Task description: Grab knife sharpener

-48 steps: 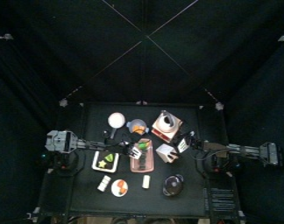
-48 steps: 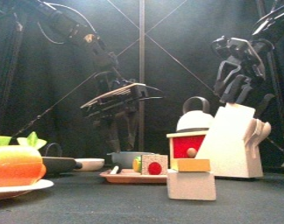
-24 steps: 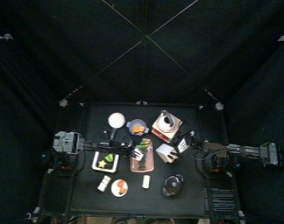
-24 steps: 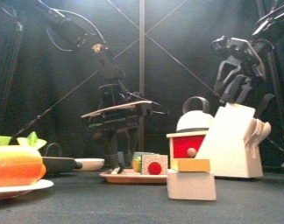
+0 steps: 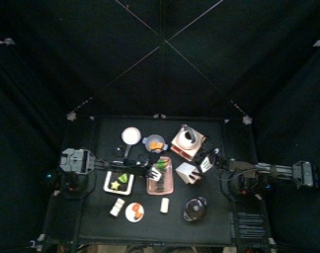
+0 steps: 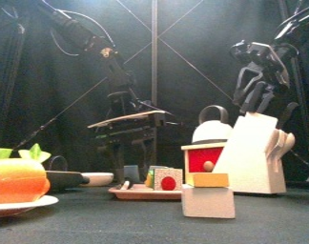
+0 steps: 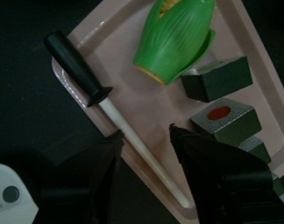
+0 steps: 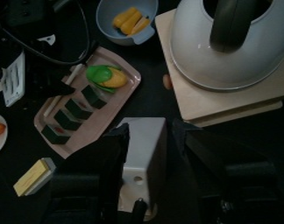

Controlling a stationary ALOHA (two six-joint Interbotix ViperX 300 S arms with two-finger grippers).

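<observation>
left wrist view shows the knife sharpener (image 7: pixel 110 122), a stiff, smooth rod, lying on the pink tray's (image 7: pixel 115 39) edge; its black handle looks grippable. left gripper (image 7: pixel 173 162) spread, empty; right gripper (image 8: pixel 145 179) spread too.

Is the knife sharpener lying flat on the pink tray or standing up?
Lying flat. In the left wrist view the knife sharpener rests lengthwise along the pink tray, black handle and pale rod both down.

Black-curtained (image 5: pixel 44 59) lab pen, 2 robot arms (image 6: pixel 91 43)
</observation>
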